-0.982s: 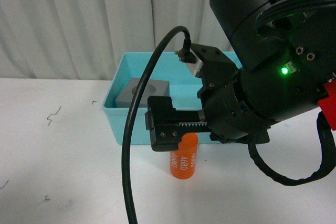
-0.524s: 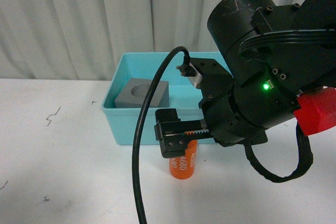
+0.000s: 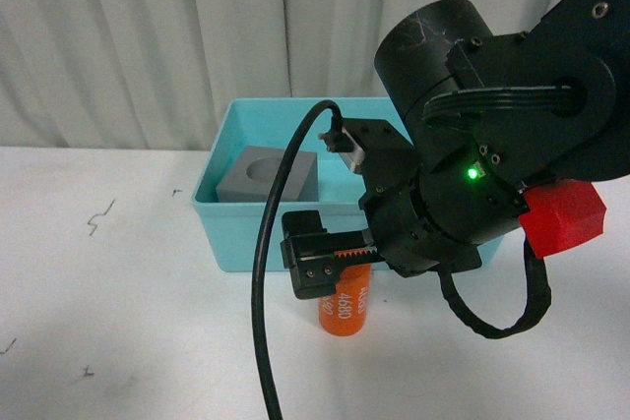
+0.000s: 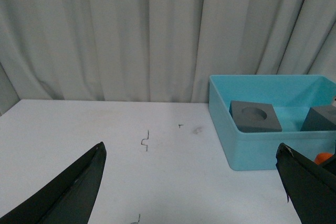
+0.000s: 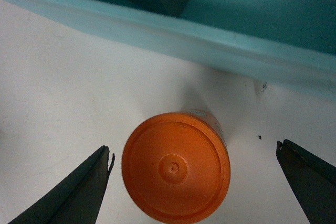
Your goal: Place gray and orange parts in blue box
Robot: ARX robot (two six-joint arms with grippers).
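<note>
The orange cylinder with white numerals stands upright on the white table just in front of the blue box. My right gripper hangs directly over it, open; in the right wrist view the cylinder's top lies between the spread fingers of the gripper, nearer one finger. The gray cube with a round recess lies inside the box at its left end. The left wrist view shows it beside a second gray cube in the box. My left gripper is open and empty over bare table.
Grey curtains hang behind the table. Small dark marks dot the tabletop left of the box. A black cable loops from the right arm down past the box front. The box rim runs close behind the cylinder.
My right arm has come down and shifted slightly left over the orange cylinder. The cylinder and the cube in the box have not moved.
</note>
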